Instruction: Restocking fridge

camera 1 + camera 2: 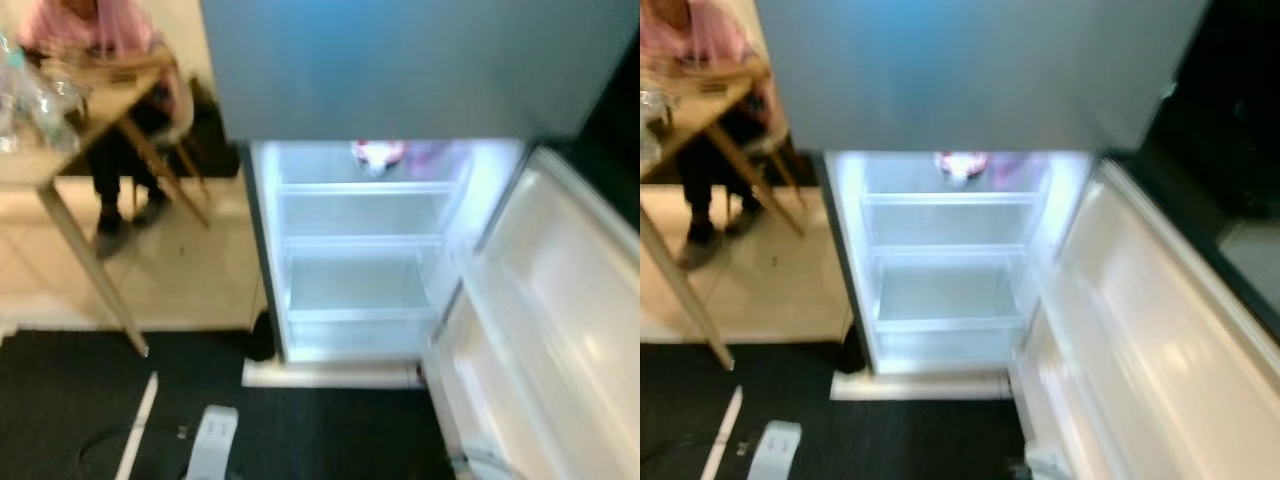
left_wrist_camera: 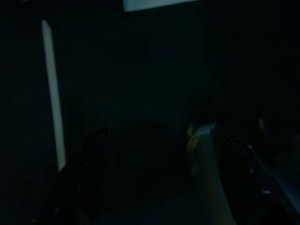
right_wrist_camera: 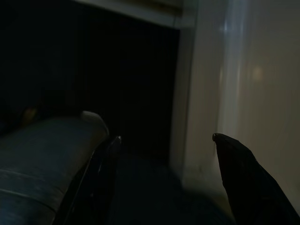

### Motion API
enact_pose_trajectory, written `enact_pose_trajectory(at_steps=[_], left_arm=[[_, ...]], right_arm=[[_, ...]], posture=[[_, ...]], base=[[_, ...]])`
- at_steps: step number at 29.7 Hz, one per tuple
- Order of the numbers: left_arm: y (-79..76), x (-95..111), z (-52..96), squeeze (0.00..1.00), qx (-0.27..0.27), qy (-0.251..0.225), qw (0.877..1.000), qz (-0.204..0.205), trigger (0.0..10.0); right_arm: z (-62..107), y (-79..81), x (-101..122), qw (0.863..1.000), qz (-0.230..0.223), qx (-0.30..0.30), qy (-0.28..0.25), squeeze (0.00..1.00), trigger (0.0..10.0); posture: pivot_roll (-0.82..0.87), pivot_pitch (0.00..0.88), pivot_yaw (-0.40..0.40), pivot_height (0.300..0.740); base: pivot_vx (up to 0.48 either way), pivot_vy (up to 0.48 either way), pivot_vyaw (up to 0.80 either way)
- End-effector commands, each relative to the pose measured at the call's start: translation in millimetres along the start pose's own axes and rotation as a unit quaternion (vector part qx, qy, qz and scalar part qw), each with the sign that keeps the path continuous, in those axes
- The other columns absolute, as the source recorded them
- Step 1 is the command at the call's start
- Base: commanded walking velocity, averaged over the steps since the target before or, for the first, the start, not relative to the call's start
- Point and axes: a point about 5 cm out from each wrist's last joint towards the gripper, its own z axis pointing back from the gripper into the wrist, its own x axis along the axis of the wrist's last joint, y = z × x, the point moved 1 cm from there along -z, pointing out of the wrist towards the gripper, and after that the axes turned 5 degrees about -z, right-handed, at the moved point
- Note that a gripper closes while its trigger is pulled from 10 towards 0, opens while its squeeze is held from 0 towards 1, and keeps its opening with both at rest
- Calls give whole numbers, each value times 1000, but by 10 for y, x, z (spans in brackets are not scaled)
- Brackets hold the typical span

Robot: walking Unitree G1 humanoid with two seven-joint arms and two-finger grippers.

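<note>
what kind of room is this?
Probably a home kitchen or dining corner: an open fridge with lit, mostly bare shelves, a wooden table carrying clear bottles, a seated person behind it, and tiled floor meeting dark carpet.

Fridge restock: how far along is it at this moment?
Done: the fridge door stands open and one pink-and-white item and a pinkish bag sit on the top shelf. In hand: nothing; the left tool and right tool hang open over dark floor. Left: the lower shelves look bare.
</note>
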Motion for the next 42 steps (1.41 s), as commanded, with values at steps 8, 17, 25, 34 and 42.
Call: enact_pose_trajectory(at_steps=[8, 17, 25, 34, 42], left_arm=[[15, -74, 20, 0, 0, 11, 1000, -4, 10000], [18, -56, 17, 0, 0, 6, 1000, 1, 10000], [14, -58, 18, 0, -2, 6, 1000, 2, 10000], [8, -74, 21, 0, -3, 9, 1000, -2, 10000], [14, -79, 22, 0, -2, 10, 1000, -4, 10000]], right_arm=[[4, 39, -19, 1000, -11, 1, 0, 0, 10000], [8, 42, -31, 1000, -12, 0, 0, 0, 10000], [11, 40, -45, 1000, -12, 0, 3, 0, 10000], [15, 33, -58, 1000, -13, -2, 4, 0, 10000], [9, 27, -34, 1000, -15, -4, 0, 0, 10000]], posture=[[-75, 0, -49, 723], [-76, 0, -49, 723], [-78, 0, -49, 723], [-79, 0, -49, 723], [-79, 0, -47, 723]], base=[[-395, 0, 0], [-28, 0, 0], [0, 0, 0], [0, 0, 0], [0, 0, 0]])
